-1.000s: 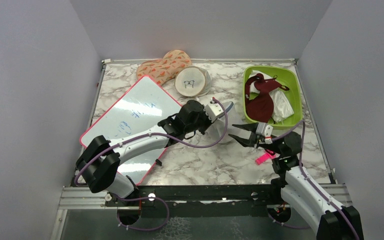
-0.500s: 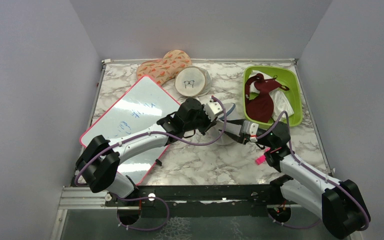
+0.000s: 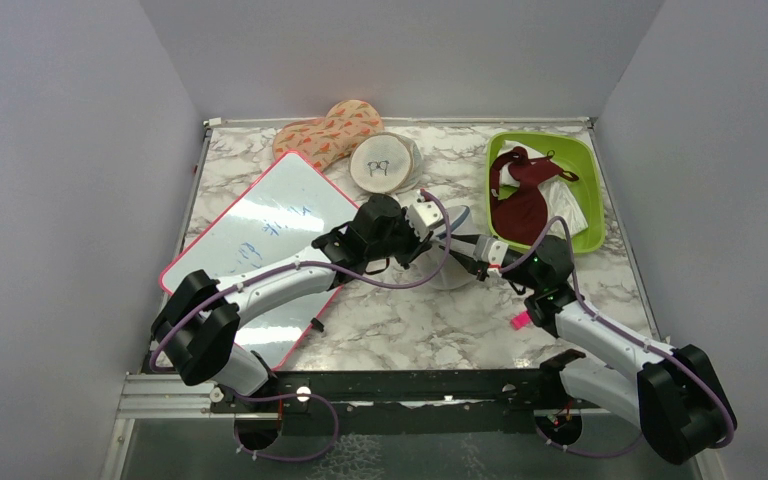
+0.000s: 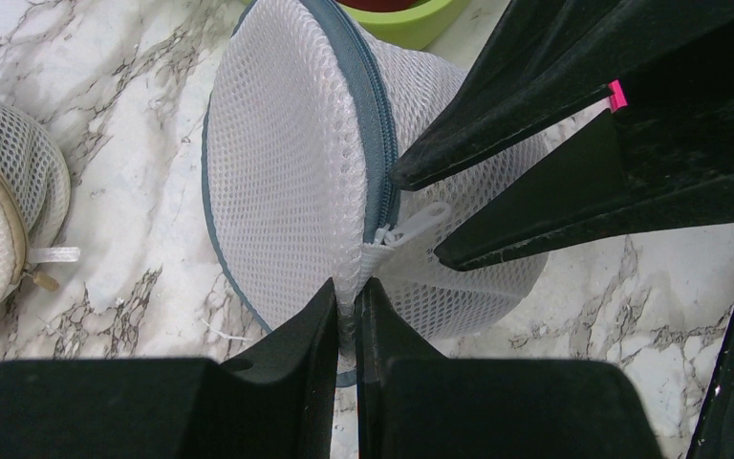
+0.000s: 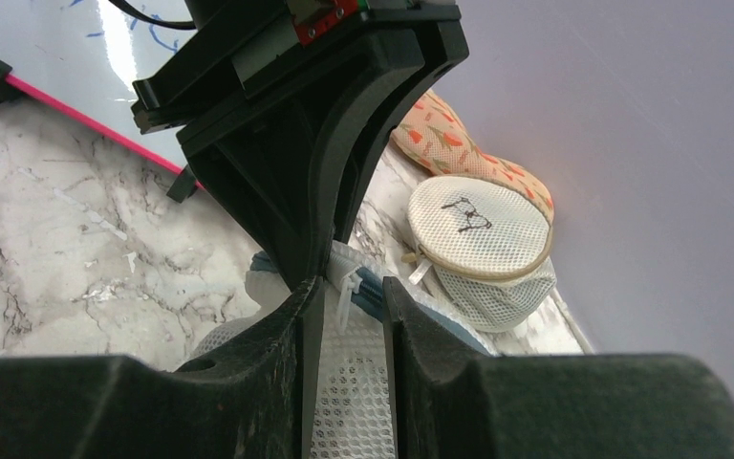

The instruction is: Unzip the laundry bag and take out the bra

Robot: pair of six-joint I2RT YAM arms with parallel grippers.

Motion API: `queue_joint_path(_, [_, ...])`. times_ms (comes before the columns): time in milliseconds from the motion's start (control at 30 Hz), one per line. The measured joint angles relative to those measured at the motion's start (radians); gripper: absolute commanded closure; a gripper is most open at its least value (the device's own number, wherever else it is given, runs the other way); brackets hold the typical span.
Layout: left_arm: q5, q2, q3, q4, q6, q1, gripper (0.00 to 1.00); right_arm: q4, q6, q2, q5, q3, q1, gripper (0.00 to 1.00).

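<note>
Left gripper (image 4: 347,287): jaws pinched shut on the white mesh of the laundry bag (image 4: 287,163), just beside its grey-blue zip.
Right gripper (image 5: 344,292): jaws apart, zip pull (image 4: 419,223) between their tips.
Laundry bag: mid tabletop (image 3: 400,320), between both grippers.
Beyond: green bin (image 3: 590,190) to the right, beige pouch (image 3: 382,165) behind.

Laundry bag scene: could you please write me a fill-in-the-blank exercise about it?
The left gripper pinches the white ___ of the laundry bag.
The right gripper is ___, its fingers either side of the zip pull.
The dark red garment lies in the ___ bin.
Missing words: mesh; open; green.
</note>
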Motion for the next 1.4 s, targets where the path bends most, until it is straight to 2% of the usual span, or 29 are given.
queue_joint_path(233, [0.006,0.0,0.0,0.0,-0.005,0.003,1.0,0.003,-0.001,0.031,0.006,0.0,0.0,0.81])
queue_joint_path(533, [0.017,0.0,0.0,-0.005,-0.009,0.004,1.0,0.036,0.006,0.074,0.01,0.0,0.0,0.81])
queue_joint_path(767, [0.022,0.0,0.0,-0.005,-0.014,0.008,1.0,0.068,0.026,0.089,0.029,0.0,0.003,0.98])
queue_joint_path(1100, [0.021,0.0,0.002,-0.004,-0.009,0.009,1.0,0.012,0.039,0.048,0.113,0.0,0.01,0.99])
queue_joint_path(1400, [-0.008,-0.016,0.0,-0.004,0.043,0.008,1.0,-0.085,0.157,0.003,0.301,0.035,0.013,0.99])
